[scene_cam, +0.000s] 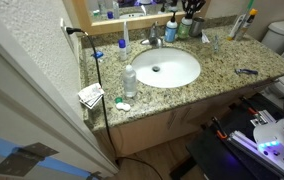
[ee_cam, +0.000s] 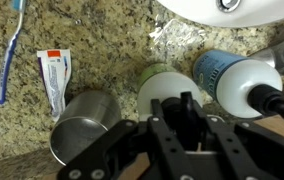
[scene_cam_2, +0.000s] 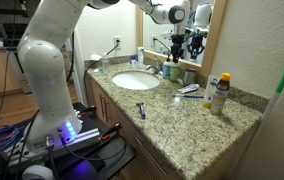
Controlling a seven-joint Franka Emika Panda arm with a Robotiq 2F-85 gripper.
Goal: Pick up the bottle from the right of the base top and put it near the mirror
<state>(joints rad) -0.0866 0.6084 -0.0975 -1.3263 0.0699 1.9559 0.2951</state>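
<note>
In the wrist view the light-green bottle [ee_cam: 158, 80] with its paler top stands upright on the granite base top [ee_cam: 102, 40], beside the blue bottle [ee_cam: 222, 72]. My gripper [ee_cam: 184, 112] hangs right over the green bottle. Its fingers are drawn together and the bottle's wide top is not between them. In both exterior views the gripper [scene_cam: 187, 24] [scene_cam_2: 177, 46] is at the back of the countertop [scene_cam: 222, 62] [scene_cam_2: 182, 125], close to the mirror [scene_cam: 132, 5] [scene_cam_2: 200, 15]. There the gripper hides only the top of the green bottle.
A steel cup [ee_cam: 82, 125], a toothpaste tube [ee_cam: 54, 82] and a blue toothbrush [ee_cam: 12, 50] lie next to the bottles. The white sink [scene_cam: 167, 68] is mid-counter with a clear water bottle [scene_cam: 129, 80] beside it. A razor [scene_cam_2: 140, 110] and an orange-capped bottle [scene_cam_2: 220, 92] sit further along.
</note>
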